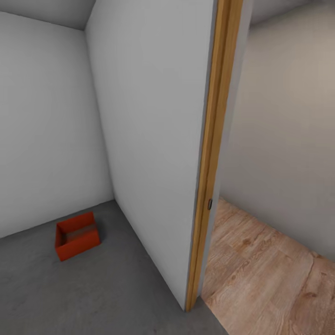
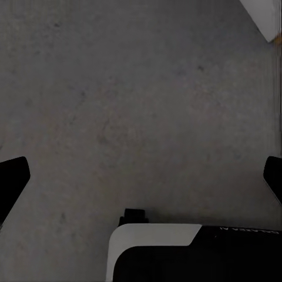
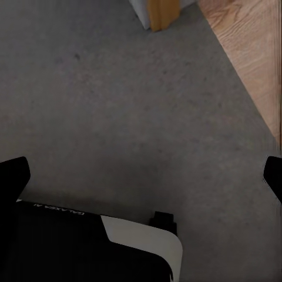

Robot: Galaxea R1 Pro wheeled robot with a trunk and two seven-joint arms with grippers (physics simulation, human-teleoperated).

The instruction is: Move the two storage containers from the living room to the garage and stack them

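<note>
Wall end with wooden door (image 1: pixel 153 139) frame splits view; concrete floor (image 1: pixel 93 293) open left, wood floor (image 1: pixel 270 274) passage right.

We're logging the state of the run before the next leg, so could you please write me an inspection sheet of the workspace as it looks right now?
Surface: dark grey concrete floor, meeting light wood plank flooring at the doorway.
Job's things: one orange-red storage container upright on the concrete near the corner, apparently empty, nothing stacked on it.
Clutter: nothing seen.
Grippers: left gripper and right gripper both open, empty, above bare concrete.
Cables: nothing seen.
Surroundings: pale grey walls; wooden door frame; beige wall beyond.
</note>
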